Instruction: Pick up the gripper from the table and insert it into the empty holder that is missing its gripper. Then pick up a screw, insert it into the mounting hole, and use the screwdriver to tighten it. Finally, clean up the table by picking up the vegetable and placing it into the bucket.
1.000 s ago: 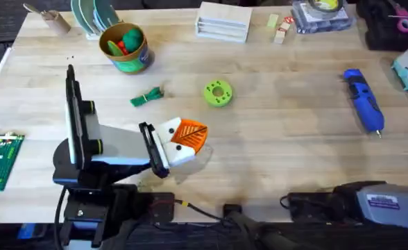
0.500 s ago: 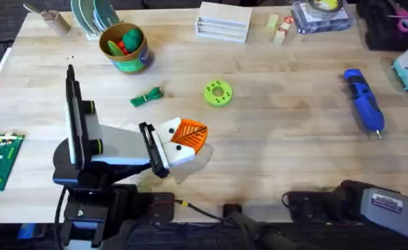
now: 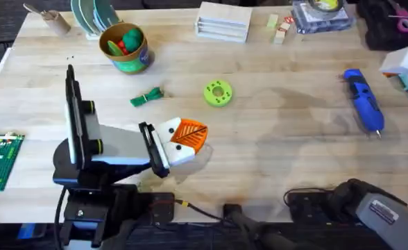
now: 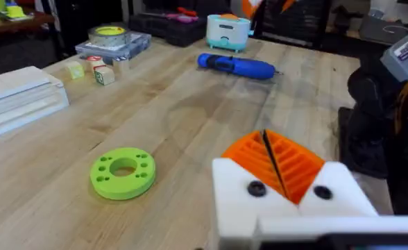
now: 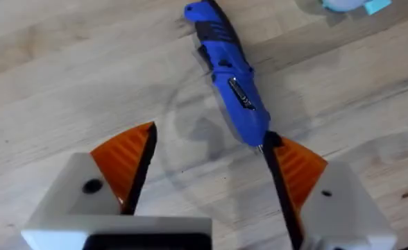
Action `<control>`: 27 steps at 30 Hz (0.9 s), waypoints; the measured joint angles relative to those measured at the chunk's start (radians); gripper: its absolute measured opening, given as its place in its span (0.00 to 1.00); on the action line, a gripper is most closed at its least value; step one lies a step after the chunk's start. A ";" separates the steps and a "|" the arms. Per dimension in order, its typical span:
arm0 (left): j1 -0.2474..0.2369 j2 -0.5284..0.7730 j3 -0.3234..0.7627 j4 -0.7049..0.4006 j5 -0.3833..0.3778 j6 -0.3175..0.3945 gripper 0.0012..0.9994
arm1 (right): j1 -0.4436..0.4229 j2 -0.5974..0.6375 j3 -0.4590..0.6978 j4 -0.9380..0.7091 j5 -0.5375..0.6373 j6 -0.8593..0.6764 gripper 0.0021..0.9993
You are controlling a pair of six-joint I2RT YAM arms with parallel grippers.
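- Far left, the bucket (image 3: 124,47) sits up the table from the left claw (image 3: 189,136), green and red toys inside it, well apart from the claw.
- The green vegetable (image 3: 146,96) lies flat on the wood, a little beyond the left claw and to its left, untouched.
- The left claw rests low over the table, and its orange pads (image 4: 277,161) are pressed together with just a thin dark line between them; nothing is pinched.
- The lime-green disc (image 3: 218,93) sits just beyond the left claw's tips, flat on the table, not touching.
- Further back, a white stacked box (image 3: 223,21) and some small blocks (image 3: 280,29) line the far edge.
- Over to the right: the blue screwdriver (image 5: 230,85) lies on the wood, metal tip pointing toward the near edge.
- The right claw (image 5: 207,163) hangs above the screwdriver, fingers spread wide, the screwdriver's tip just at one orange pad (image 5: 298,167); whether it touches, I can't tell.
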 joint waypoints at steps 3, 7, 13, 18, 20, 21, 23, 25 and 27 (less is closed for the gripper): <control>0.000 0.000 0.000 0.000 0.000 0.000 0.01 | -0.009 0.025 -0.088 0.078 -0.001 -0.023 0.99; 0.000 0.000 0.000 0.000 0.000 0.000 0.01 | -0.009 0.094 -0.145 0.121 -0.003 -0.119 0.99; 0.000 0.000 0.000 0.000 0.000 0.000 0.01 | -0.009 0.212 -0.152 0.216 -0.003 -0.345 0.99; 0.000 0.000 0.000 0.000 0.000 0.000 0.01 | -0.009 0.294 -0.152 0.338 -0.003 -0.443 0.99; 0.000 0.000 0.000 0.000 0.000 0.000 0.01 | -0.009 0.329 -0.152 0.375 -0.003 -0.462 0.99; 0.000 0.000 0.000 0.000 0.000 0.000 0.01 | -0.009 0.346 -0.152 0.390 -0.003 -0.468 0.99; 0.000 0.000 0.000 -0.001 0.000 0.000 0.01 | -0.009 0.389 -0.152 0.419 -0.003 -0.479 1.00; 0.000 0.000 0.000 -0.020 0.000 0.000 0.01 | -0.009 0.431 -0.152 0.445 -0.003 -0.485 0.99; 0.000 0.000 0.000 -0.041 0.004 0.000 0.01 | -0.009 0.474 -0.152 0.472 -0.003 -0.488 0.99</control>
